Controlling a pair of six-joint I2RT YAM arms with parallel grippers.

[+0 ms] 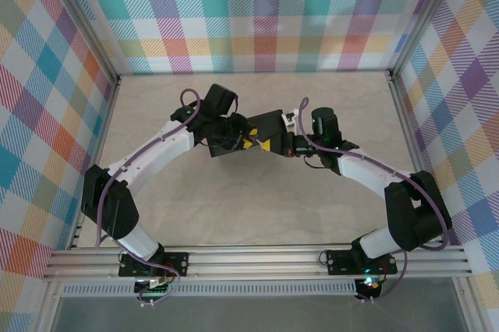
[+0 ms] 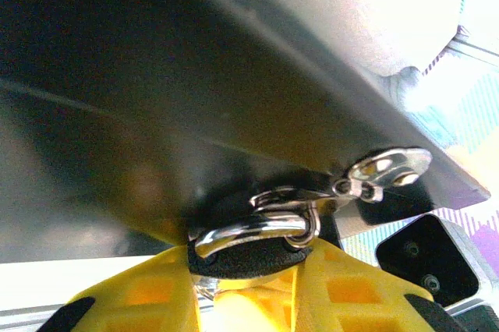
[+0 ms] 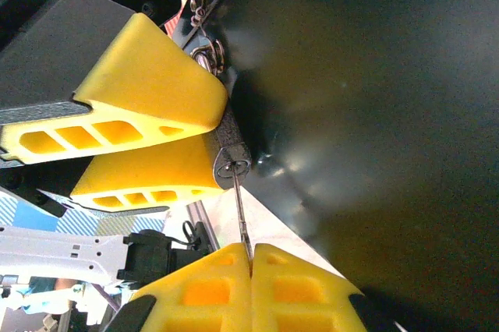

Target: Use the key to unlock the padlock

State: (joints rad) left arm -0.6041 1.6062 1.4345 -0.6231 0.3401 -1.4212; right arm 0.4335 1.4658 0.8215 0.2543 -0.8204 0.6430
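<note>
1. Count: two arms, two hands, one padlock, one key, one black box.
2. The left hand (image 2: pixel 249 260) is partly closed, its yellow fingers clamped on either side of the padlock (image 3: pixel 231 145) body. The padlock's silver shackle (image 2: pixel 257 227) passes through the metal hasp (image 2: pixel 387 167) on the box.
3. The right hand (image 3: pixel 251 258) is closed tight, its fingertips pinching the near end of the key (image 3: pixel 240 207).
4. The key is a thin silvery shaft running from the right fingertips up to the padlock's round keyway, its far end at or in the keyway.
5. The box (image 3: pixel 374 114) stands mid-tabletop (image 1: pixel 257 207); its dark side presses close against both hands.
6. The left arm (image 1: pixel 156 153) and right arm (image 1: pixel 374 172) meet at the box, their wrists crowding it from both sides.
7. Checked walls (image 1: pixel 265 5) enclose three sides.
</note>
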